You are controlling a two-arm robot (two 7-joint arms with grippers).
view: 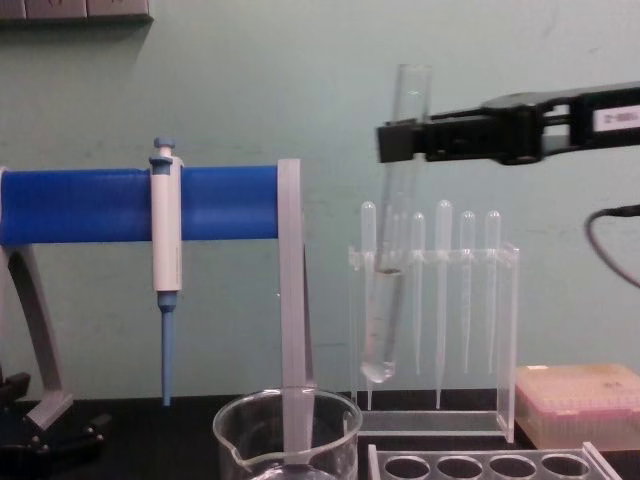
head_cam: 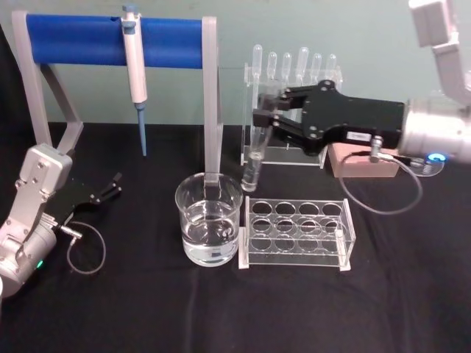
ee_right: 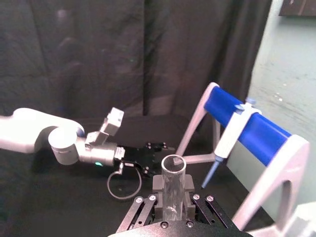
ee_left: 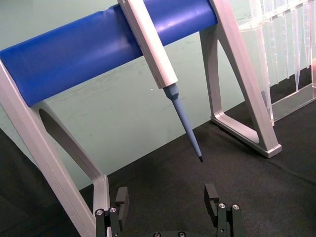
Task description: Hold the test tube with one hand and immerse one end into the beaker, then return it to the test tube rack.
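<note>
My right gripper (head_cam: 259,121) clamps the test tube (head_cam: 254,158) near its top, the tube hanging below it just beside the beaker (head_cam: 208,250), so I judge the dip comes next, shifting over the water and then lowering, while the left gripper (head_cam: 110,187) idles well off, fingers apart.

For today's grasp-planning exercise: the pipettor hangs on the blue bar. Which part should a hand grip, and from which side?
Probably the white barrel of the pipettor just below the blue bar, approached from the front, fingers either side. It hangs upright and the barrel is straight; the blue tip tapers thin, and the bar lies behind its upper part. The open left hand sits nearest.
</note>
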